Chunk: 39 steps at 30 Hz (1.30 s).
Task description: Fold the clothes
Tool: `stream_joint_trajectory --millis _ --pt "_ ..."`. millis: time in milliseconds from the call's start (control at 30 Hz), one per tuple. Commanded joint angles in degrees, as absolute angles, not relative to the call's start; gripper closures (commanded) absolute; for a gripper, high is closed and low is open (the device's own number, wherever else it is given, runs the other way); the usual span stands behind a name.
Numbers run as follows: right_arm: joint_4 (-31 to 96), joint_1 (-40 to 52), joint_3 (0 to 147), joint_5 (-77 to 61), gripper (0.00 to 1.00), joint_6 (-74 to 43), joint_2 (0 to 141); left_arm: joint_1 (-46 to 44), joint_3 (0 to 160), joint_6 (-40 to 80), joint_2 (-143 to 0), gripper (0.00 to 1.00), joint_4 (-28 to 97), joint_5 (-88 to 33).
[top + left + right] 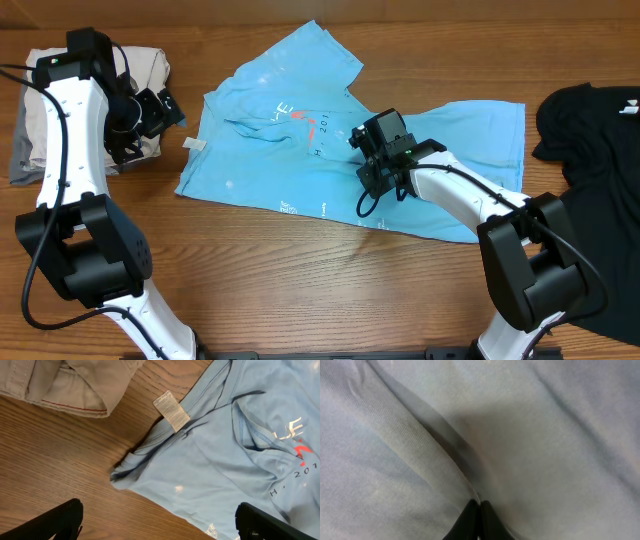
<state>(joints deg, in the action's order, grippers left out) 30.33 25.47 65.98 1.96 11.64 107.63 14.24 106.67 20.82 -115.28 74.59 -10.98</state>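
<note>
The clothes, a light blue T-shirt [270, 150] with red and dark lettering, lie rumpled across the middle of the table. My right gripper [368, 183] is down on the shirt's middle. In the right wrist view the right gripper [480, 507] is shut, pinching a raised fold of the blue fabric [420, 450]. My left gripper [165, 108] hovers open over the wood beside the shirt's left edge. The left wrist view shows the left gripper [159, 527] with fingers far apart and nothing between them, above the shirt's hem [200, 460] and its white label [171, 410].
A heap of beige garments [150, 65] lies at the far left, also visible as beige cloth [65, 385] in the left wrist view. A black garment [590, 130] covers the right edge. Bare wooden table [300, 280] runs along the front.
</note>
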Motion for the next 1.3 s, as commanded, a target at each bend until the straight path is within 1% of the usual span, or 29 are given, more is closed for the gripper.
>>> stream_joint_trajectory --millis 0,100,167,533,567,667,800,1000,1067,1267 --pt "29.45 25.1 65.56 2.96 0.91 11.64 107.48 13.85 107.72 20.34 -113.47 0.0 74.52 -11.44" --pt "29.1 25.1 65.56 2.96 0.83 11.64 107.48 13.85 107.72 20.34 -113.47 0.0 74.52 -11.44" --pt "28.64 25.1 65.56 2.96 0.8 11.64 107.48 13.85 107.72 20.34 -113.47 0.0 74.52 -11.44" --pt "26.65 25.02 65.56 2.94 0.79 11.57 107.48 13.85 107.72 20.34 -113.47 0.0 74.52 -11.44" --pt "26.59 25.02 65.6 2.94 0.8 10.55 107.48 13.85 107.72 20.34 -113.47 0.0 74.52 -11.44" --pt "26.83 24.99 66.92 1.15 0.8 2.33 107.46 13.85 107.72 20.34 -113.47 0.0 74.52 -11.46" --pt "33.04 24.97 71.59 -0.08 0.82 -3.53 107.46 13.85 107.72 20.34 -113.47 0.0 74.52 -11.44" --pt "46.11 24.56 79.02 -0.05 0.96 -8.75 107.46 13.85 107.72 20.34 -113.47 0.0 74.52 -11.44" --pt "50.33 24.01 79.96 -0.08 0.96 -11.05 107.46 13.85 107.72 20.34 -113.47 0.0 74.52 -11.44" --pt "57.58 22.02 78.26 -0.19 0.96 -15.14 107.48 13.85 107.72 20.34 -113.47 0.0 74.52 -11.46"
